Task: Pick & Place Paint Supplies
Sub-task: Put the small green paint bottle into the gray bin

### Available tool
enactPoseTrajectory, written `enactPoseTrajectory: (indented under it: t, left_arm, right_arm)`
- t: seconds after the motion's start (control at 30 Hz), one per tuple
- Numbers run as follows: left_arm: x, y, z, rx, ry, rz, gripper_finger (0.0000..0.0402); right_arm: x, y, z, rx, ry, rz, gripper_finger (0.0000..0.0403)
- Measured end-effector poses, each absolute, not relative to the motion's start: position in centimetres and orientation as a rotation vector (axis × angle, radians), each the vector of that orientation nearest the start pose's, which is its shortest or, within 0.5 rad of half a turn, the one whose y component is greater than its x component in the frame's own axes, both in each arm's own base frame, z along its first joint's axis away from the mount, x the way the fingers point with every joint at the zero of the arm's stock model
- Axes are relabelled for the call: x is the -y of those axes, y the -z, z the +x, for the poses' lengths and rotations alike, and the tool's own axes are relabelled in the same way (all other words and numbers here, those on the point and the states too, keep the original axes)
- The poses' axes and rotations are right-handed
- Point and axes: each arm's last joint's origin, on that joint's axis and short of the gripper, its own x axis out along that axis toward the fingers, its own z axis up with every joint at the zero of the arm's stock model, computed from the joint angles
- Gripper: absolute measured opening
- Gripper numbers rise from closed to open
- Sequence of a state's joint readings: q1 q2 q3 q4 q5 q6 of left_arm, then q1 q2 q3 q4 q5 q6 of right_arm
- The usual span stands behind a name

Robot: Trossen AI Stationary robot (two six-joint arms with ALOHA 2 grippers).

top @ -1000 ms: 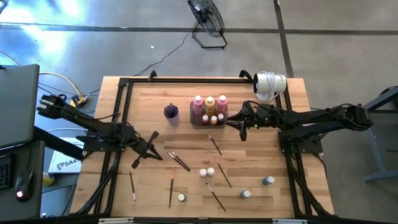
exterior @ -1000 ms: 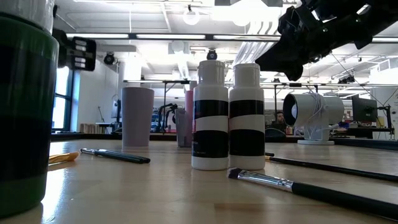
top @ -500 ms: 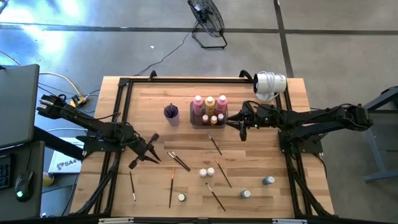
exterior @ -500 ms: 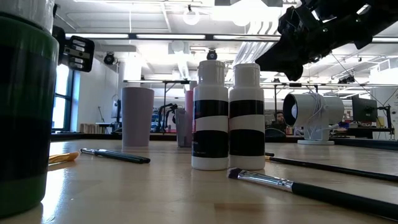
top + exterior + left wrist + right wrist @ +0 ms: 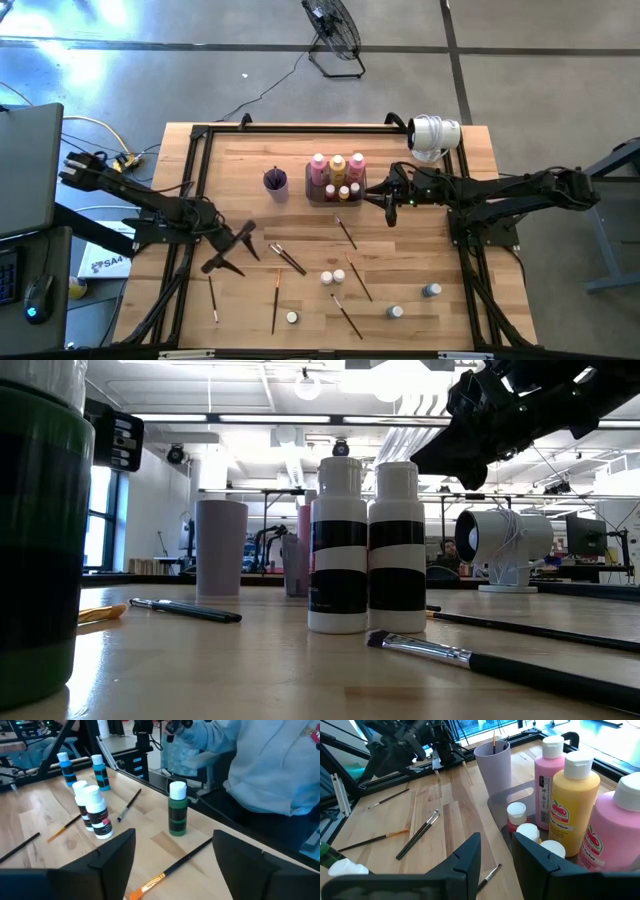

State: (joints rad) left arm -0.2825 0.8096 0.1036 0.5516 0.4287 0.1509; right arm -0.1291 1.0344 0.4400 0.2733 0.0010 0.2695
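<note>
Near the left edge of the tabletop [image 5: 420, 300], about midway along it, the left gripper [image 5: 228, 253] hangs with its fingers spread wide and nothing between them; in the left wrist view a brush with an orange tip [image 5: 172, 866] lies on the wood just below the gap. Two paired dark brushes [image 5: 287, 258] lie just beside this gripper toward the table's middle, and two more thin brushes [image 5: 213, 298] lie nearer the front edge.

The right gripper [image 5: 388, 208] is held just beside the right end of the dark grey tray [image 5: 308, 197], which sits toward the back edge. Its fingers stand slightly apart and hold nothing. The tray carries tall pink bottles [image 5: 318, 166] and a yellow-orange bottle [image 5: 337, 166], with small white-capped bottles [image 5: 516, 813] in front of them. A purple cup [image 5: 276, 182] stands left of the tray with a brush upright in it.

Two white-capped small bottles [image 5: 332, 276] stand together near the table's middle front, one more [image 5: 291, 317] at the front edge, and two blue ones [image 5: 430, 290] toward the front right corner. More brushes [image 5: 345, 232] lie scattered between tray and front edge.
</note>
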Motion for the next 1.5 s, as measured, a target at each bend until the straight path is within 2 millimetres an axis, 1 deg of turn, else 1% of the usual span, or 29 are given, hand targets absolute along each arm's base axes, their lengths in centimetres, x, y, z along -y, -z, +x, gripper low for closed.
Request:
enactPoseTrajectory:
  t: [0.2, 0.4, 0.57, 0.67, 0.8, 0.93, 1.07, 1.27, 1.5]
  left_arm:
    - [6.0, -16.2, 15.6, -0.080, 0.731, 0.137, 0.0265]
    - [7.7, -15.4, 16.9, -0.118, 0.799, 0.139, 0.0264]
    - [9.4, -15.6, 19.2, -0.164, 0.748, 0.154, 0.0264]
    - [10.5, -15.8, 20.9, -0.182, 0.772, 0.155, 0.0264]
    - [11.8, -15.8, 22.5, -0.205, 0.820, 0.153, 0.0264]
    - [12.3, -15.6, 23.6, -0.243, 0.836, 0.150, 0.0264]
    - [12.9, -15.8, 24.9, -0.237, 0.836, 0.150, 0.0264]
    - [13.9, -15.1, 26.8, -0.269, 0.860, 0.146, 0.0264]
    - [14.6, -14.4, 28.0, -0.300, 0.904, 0.129, 0.0264]
  right_arm:
    - [2.8, -21.2, 21.2, -0.301, 0.171, 0.287, 0.0100]
    - [2.7, -21.2, 21.2, -0.302, 0.171, 0.288, 0.0100]
    - [2.7, -21.2, 21.2, -0.303, 0.163, 0.289, 0.0100]
    - [2.7, -21.2, 21.2, -0.305, 0.152, 0.291, 0.0100]
    - [2.6, -21.2, 21.2, -0.310, 0.118, 0.297, 0.0100]
    - [2.5, -21.2, 21.2, -0.320, 0.087, 0.303, 0.0100]
    - [2.4, -21.2, 21.2, -0.323, 0.064, 0.306, 0.0100]
    - [2.4, -21.1, 21.1, -0.328, 0.061, 0.307, 0.0100]
    - [2.4, -20.9, 21.1, -0.357, 0.065, 0.310, 0.0100]
